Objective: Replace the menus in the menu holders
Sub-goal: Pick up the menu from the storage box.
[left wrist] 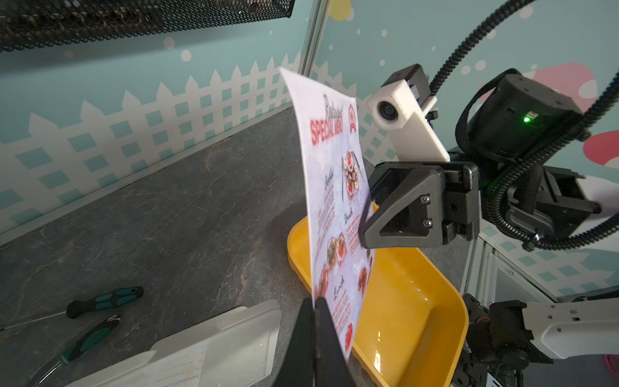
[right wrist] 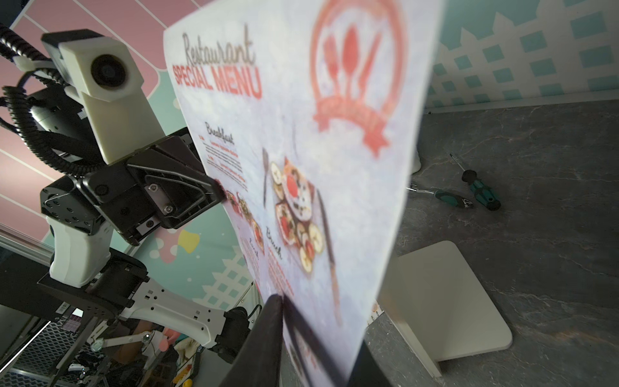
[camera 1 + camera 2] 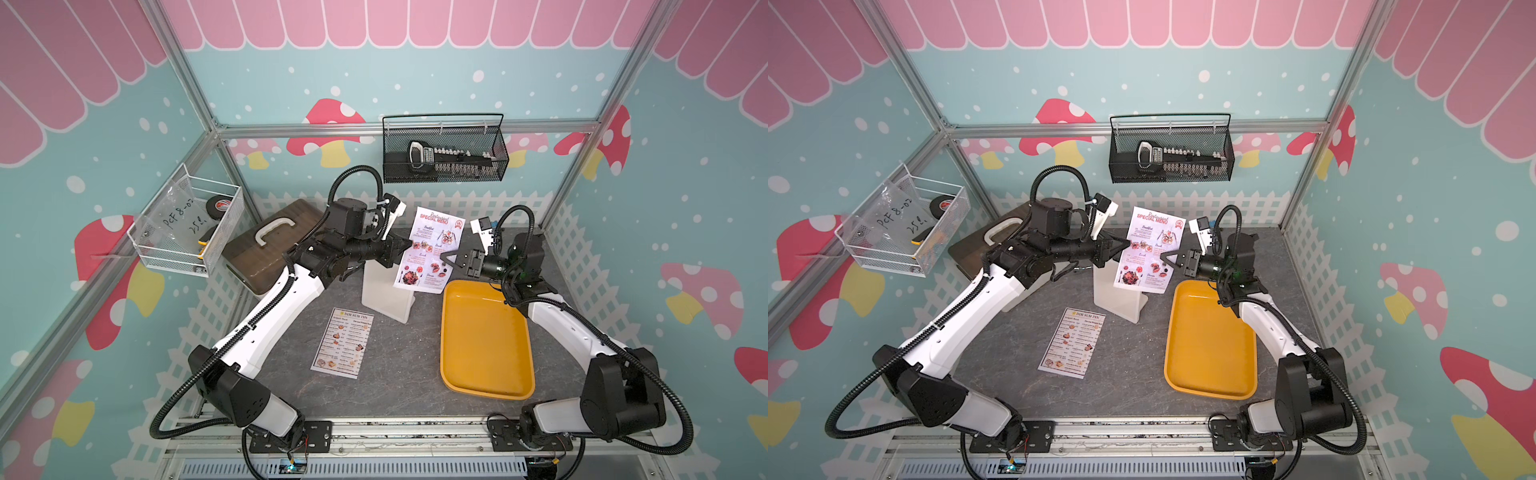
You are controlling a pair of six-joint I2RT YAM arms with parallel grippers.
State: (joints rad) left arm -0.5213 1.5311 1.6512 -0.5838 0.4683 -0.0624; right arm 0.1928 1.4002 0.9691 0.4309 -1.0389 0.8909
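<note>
Special menu (image 3: pixel 430 251) upright near holder (image 3: pixel 384 299); Dim Sum menu (image 3: pixel 343 343) lies flat.

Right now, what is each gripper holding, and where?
Left gripper pinches the white SPECIAL MENU paper sheet at mid-height on one long edge. Right gripper straddles the opposite edge; grip unclear.

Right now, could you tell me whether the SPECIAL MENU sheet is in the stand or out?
Out: the left hand pinches the SPECIAL MENU sheet upright in midair, beside the sign stand.
</note>
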